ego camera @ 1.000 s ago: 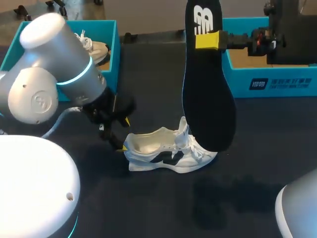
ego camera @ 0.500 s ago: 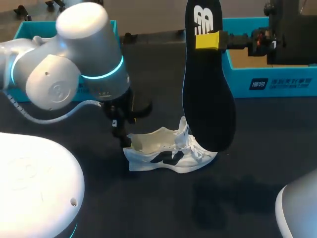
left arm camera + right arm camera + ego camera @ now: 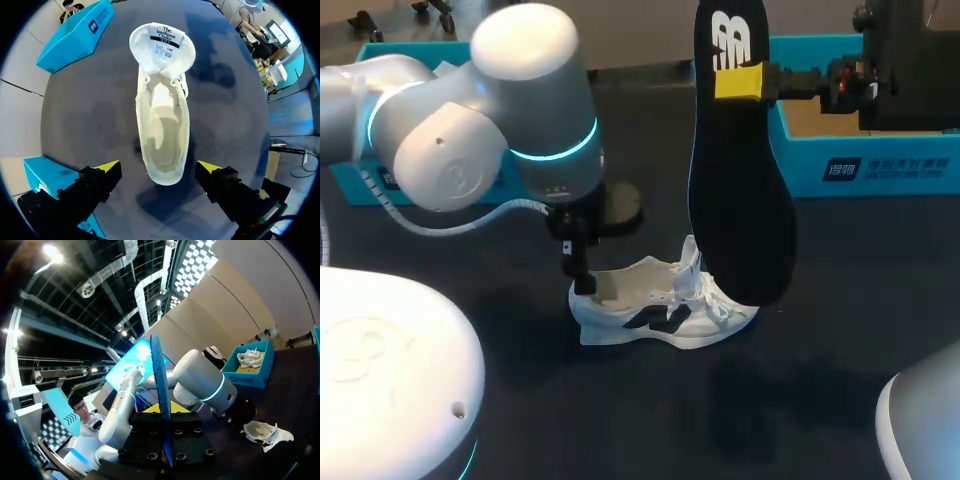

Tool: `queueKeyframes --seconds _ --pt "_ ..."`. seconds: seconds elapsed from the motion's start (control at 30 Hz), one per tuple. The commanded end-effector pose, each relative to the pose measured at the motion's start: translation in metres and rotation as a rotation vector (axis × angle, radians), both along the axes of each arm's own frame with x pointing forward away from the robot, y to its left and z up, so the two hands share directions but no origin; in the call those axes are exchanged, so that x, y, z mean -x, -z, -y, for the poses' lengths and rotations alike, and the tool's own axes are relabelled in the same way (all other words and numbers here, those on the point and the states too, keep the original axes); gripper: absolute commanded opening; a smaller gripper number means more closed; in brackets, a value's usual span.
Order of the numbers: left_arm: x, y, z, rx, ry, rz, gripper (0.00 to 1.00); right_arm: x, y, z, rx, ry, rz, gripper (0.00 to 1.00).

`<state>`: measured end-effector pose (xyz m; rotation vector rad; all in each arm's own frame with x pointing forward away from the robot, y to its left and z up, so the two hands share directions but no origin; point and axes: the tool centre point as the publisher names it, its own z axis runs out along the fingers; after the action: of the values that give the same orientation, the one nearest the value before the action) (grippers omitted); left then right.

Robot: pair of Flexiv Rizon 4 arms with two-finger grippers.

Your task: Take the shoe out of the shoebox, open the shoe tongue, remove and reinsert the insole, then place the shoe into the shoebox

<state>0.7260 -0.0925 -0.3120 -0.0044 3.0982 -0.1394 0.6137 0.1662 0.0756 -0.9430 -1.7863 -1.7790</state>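
I am holding my left pincer [image 3: 582,277] open directly above the heel of the white sneaker [image 3: 660,305], its yellow-tipped fingers [image 3: 107,167] spread wide to either side of the heel. The sneaker is standing on its sole near the middle of the dark desk [image 3: 840,330], outside both boxes. Its tongue [image 3: 162,42] is lying folded forward over the toe, exposing the pale interior. My right pincer [image 3: 740,80] is gripping the black insole [image 3: 735,200] near its heel end. The insole is hanging upright, toe downward, above the sneaker's laces. One teal shoebox [image 3: 880,165] is sitting at the desk's far right. Another teal shoebox [image 3: 252,372], holding a second white shoe, is sitting at the far left.
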Motion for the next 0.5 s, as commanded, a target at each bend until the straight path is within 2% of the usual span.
queueKeyframes --seconds 0.03,0.5 --pt "0.0011 -0.0001 -0.0003 -0.002 0.0 0.004 1.0 -0.002 -0.0006 -0.0042 0.002 0.001 -0.002 0.0" --pt "0.0006 -0.0003 0.0015 -0.004 -0.009 0.005 1.0 -0.002 -0.0006 -0.0042 0.002 0.001 -0.002 0.0"
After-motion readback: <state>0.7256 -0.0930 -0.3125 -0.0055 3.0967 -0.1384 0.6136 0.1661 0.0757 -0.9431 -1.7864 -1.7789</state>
